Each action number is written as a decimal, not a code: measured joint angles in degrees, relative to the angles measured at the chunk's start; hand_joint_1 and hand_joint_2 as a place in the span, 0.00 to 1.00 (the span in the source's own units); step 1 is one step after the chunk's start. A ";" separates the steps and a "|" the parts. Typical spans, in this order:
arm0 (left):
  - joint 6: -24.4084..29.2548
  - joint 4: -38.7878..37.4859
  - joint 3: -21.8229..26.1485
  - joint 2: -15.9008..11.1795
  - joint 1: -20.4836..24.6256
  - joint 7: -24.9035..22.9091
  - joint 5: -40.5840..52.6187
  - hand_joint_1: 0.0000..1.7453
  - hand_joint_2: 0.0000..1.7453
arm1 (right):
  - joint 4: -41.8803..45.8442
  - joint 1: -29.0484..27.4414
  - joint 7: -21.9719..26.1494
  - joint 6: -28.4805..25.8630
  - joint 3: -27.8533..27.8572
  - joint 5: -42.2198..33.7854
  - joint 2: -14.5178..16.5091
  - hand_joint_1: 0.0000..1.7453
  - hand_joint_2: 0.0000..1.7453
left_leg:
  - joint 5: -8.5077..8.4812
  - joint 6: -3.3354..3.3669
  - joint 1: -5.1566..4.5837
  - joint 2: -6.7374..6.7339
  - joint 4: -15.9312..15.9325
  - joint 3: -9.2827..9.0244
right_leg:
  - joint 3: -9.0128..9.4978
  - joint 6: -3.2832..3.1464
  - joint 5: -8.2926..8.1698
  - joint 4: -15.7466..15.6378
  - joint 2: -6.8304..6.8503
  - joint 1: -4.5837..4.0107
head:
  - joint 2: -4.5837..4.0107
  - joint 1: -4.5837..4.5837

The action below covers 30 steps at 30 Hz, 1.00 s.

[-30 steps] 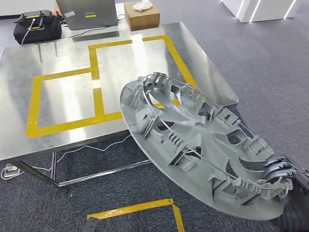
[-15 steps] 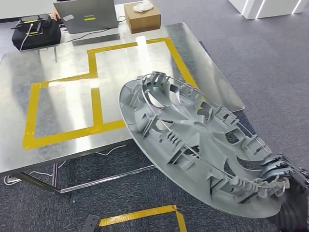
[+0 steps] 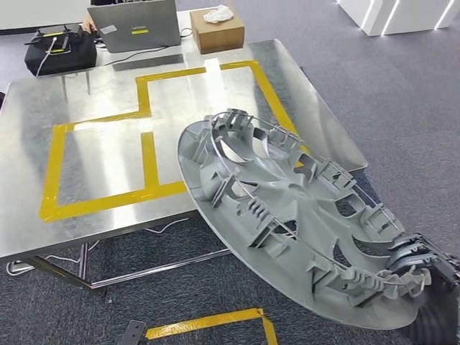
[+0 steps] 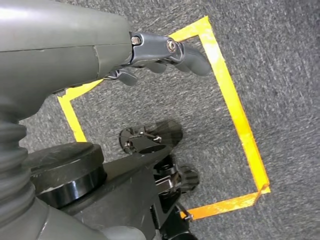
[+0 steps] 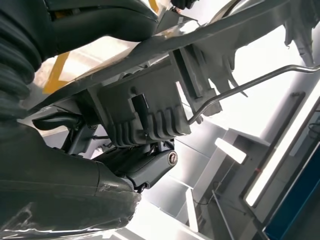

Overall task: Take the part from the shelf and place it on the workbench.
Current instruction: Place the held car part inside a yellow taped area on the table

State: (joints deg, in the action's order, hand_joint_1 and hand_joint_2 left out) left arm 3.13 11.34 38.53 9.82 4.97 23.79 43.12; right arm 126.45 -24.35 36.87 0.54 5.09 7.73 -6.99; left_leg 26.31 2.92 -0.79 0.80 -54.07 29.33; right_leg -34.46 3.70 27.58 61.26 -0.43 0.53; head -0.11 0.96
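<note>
- Since the earlier frame the whole head view has shifted a little: the desk [image 3: 108, 215] sits slightly lower and further right in the picture, a camera move; the part [image 3: 287, 215] keeps its place in front of the camera.
- The right robot hand [image 3: 420, 260] grips the part at its near rim, dark fingers curled over the edge; in the right wrist view the fingers [image 5: 151, 162] clamp a ribbed clip block on that rim.
- The left robot hand [image 4: 162, 50] hangs over grey carpet, holding nothing, fingers loosely apart, above a square of yellow floor tape [image 4: 234, 110].
- The part is a large round grey plastic wheel cover, inner face up: curved spokes, cut-out windows, clip tabs around the rim, and a thin wire ring running through the clips.
- It is held in the air, tilted, its far edge over the desk's near right corner and its near edge lower, over the carpet.
- The desk is shiny metal with yellow tape rectangles [image 3: 146, 136].
- Beyond it: a laptop [image 3: 136, 25], a black bag [image 3: 60, 49], a cardboard box [image 3: 217, 32].
</note>
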 joint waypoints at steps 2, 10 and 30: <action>0.01 0.00 0.00 0.01 -0.05 -0.01 0.00 0.00 1.00 | -0.03 -0.01 0.09 0.00 -0.10 0.00 0.00 1.00 1.00 | 0.02 -0.04 0.06 -0.03 0.00 -0.07 | -3.32 0.49 3.82 7.26 0.02 0.16 | 0.01 0.26; 0.07 0.00 0.05 -0.15 -0.01 -0.02 0.02 0.00 1.00 | -0.43 -0.03 0.11 -0.01 -0.19 -0.01 0.02 1.00 1.00 | 1.80 -2.48 0.72 0.19 -1.39 -0.78 | 1.48 1.16 -0.39 -2.95 -0.46 1.13 | 0.01 0.51; 0.57 0.01 0.07 0.02 -0.05 -0.28 0.84 0.00 1.00 | -0.51 0.48 0.31 0.22 -0.23 0.35 -0.03 1.00 1.00 | -1.46 -0.96 0.31 -0.19 -2.32 4.07 | 6.92 0.30 3.61 0.00 -0.15 0.62 | -0.01 0.67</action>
State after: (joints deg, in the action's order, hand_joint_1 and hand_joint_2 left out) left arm 3.69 11.35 38.60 9.84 4.92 23.51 43.96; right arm 125.94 -23.87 37.18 0.76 4.86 8.08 -7.02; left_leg 24.85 1.96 -0.48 0.61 -56.38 33.41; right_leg -27.55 3.99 31.19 61.26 -0.58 1.16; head -0.13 1.63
